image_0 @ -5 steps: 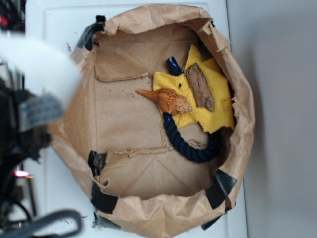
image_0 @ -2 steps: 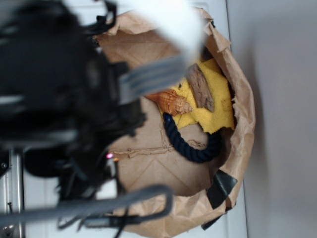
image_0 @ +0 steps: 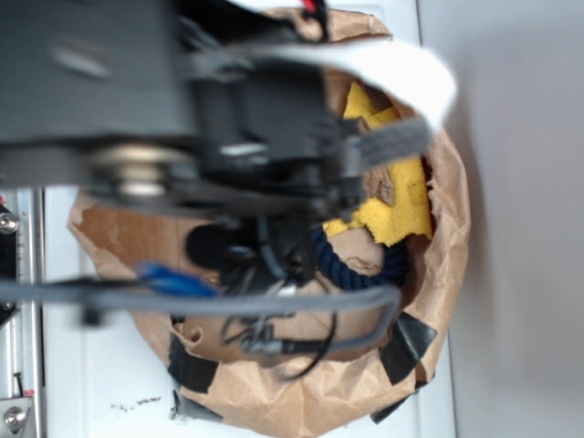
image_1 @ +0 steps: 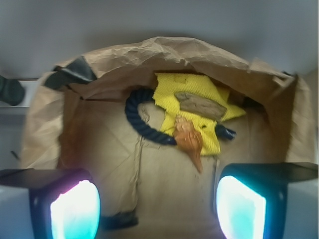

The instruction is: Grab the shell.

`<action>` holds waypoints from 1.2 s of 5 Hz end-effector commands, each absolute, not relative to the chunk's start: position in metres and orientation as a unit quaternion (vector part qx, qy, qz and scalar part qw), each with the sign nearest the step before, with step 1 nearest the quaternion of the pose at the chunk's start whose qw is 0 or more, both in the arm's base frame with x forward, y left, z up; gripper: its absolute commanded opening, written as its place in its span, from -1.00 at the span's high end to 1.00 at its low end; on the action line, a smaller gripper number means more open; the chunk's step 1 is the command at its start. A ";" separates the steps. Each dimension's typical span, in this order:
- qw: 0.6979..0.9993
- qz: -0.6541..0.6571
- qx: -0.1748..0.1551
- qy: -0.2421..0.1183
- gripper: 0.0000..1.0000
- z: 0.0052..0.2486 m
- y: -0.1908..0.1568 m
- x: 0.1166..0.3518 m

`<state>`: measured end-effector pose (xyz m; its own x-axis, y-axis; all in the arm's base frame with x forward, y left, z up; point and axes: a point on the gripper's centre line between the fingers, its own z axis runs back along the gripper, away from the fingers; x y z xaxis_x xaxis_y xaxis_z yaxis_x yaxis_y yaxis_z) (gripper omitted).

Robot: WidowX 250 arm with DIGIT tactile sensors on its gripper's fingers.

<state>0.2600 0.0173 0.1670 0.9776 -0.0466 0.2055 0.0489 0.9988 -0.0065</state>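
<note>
The orange-tan spiral shell (image_1: 189, 141) lies in the brown paper bag, half on a yellow cloth (image_1: 192, 117), its pointed tip toward my gripper. In the wrist view my gripper (image_1: 157, 209) is open and empty, its two glowing pads wide apart, above the bag floor. The shell is ahead of the jaws, nearer the right pad (image_1: 239, 209). In the exterior view the blurred arm (image_0: 228, 137) covers the shell and the gripper itself.
A flat brown piece of bark (image_1: 202, 105) lies on the cloth behind the shell. A dark navy rope (image_1: 144, 122) curves to the shell's left; it also shows in the exterior view (image_0: 365, 278). The bag's crumpled walls (image_1: 164, 52) ring everything; black tape patches (image_0: 408, 345) sit on it.
The arm has swung in from the left edge and now hangs over the bag, hiding the shell, part of the bark and part of the cloth in the exterior view.
</note>
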 end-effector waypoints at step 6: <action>0.991 -0.059 0.051 -0.111 -1.00 0.099 0.023 0.300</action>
